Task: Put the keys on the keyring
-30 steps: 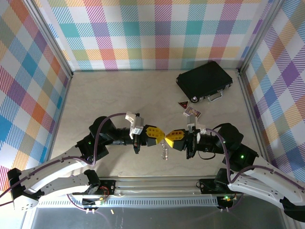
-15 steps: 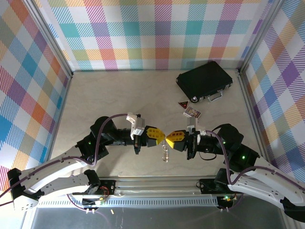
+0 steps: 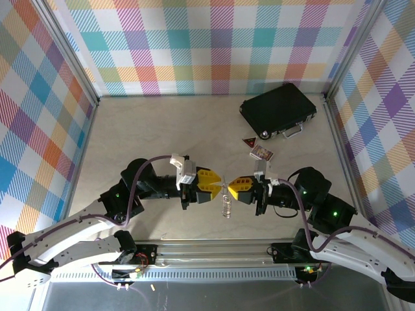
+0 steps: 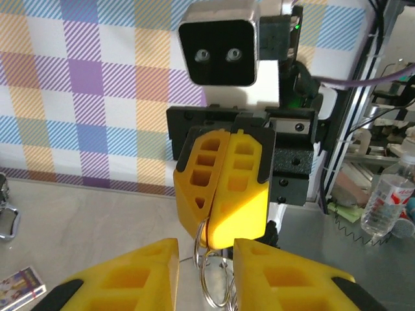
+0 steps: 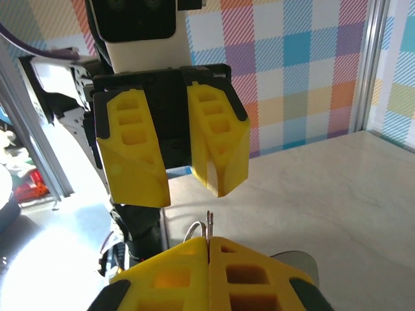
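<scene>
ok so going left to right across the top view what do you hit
left gripper → keyring → right gripper → black case

Enclosure walls (image 3: 220, 45): pastel plaid on back, left and right. Table (image 3: 162, 123): pale beige, marbled. Aluminium posts (image 3: 73, 58) at both back corners; metal rail (image 3: 214, 249) along near edge. Light bright, even.

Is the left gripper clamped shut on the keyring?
No: the left gripper stands open, fingers apart, while the shut right gripper pinches the keyring.
</scene>
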You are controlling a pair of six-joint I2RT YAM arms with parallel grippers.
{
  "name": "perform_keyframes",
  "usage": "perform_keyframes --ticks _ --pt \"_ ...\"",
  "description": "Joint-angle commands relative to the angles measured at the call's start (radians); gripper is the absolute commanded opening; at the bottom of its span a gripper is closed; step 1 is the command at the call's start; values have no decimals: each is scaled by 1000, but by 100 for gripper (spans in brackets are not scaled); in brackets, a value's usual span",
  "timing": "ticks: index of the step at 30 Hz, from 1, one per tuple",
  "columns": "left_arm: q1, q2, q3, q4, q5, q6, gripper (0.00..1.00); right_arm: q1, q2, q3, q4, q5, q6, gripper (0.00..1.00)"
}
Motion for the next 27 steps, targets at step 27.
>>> perform_keyframes --ticks 27 --pt "-9 22 216 -442 -85 249 30 22 219 335 -443 2 -482 0"
